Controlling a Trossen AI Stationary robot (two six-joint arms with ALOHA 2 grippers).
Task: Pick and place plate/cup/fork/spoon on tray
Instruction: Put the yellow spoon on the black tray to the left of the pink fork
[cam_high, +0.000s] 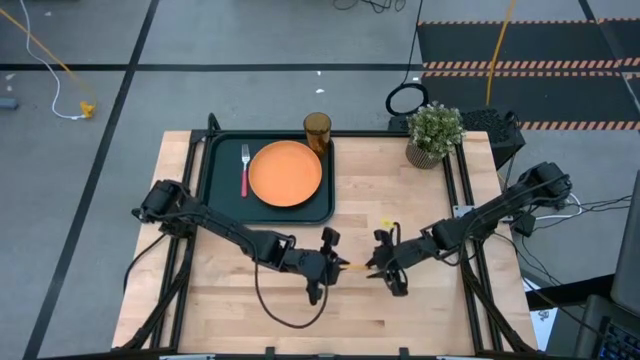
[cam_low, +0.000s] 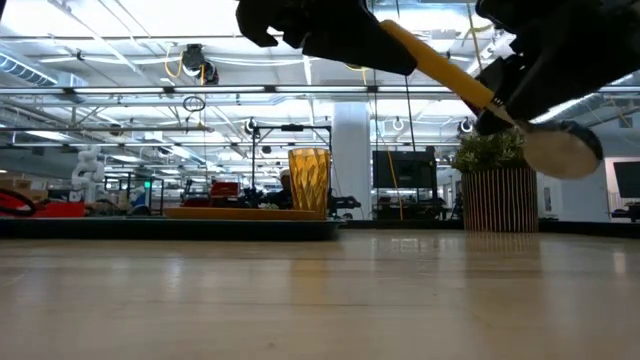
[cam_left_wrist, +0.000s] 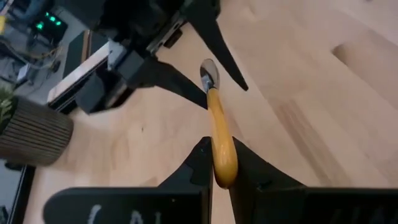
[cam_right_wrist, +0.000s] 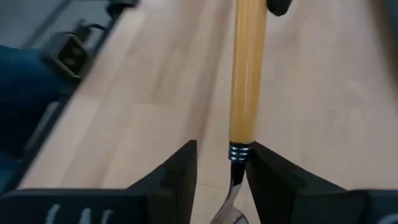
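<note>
Left jaws pinch spoon (cam_left_wrist: 219, 134); right jaws gape.

Overhead, table-level, two wrist cameras; all share spoon (cam_high: 356, 266).

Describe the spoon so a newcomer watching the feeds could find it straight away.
Look at the bare wooden table in front of the tray, where the two arms meet. The spoon hangs there above the wood, its handle pinched in the left gripper. Its yellow handle distinguishes it from the pink-handled fork on the tray.

Left claw (cam_left_wrist: 219, 163) pinches spoon (cam_left_wrist: 217, 127); right claw (cam_left_wrist: 208, 68) apparently parted.
</note>
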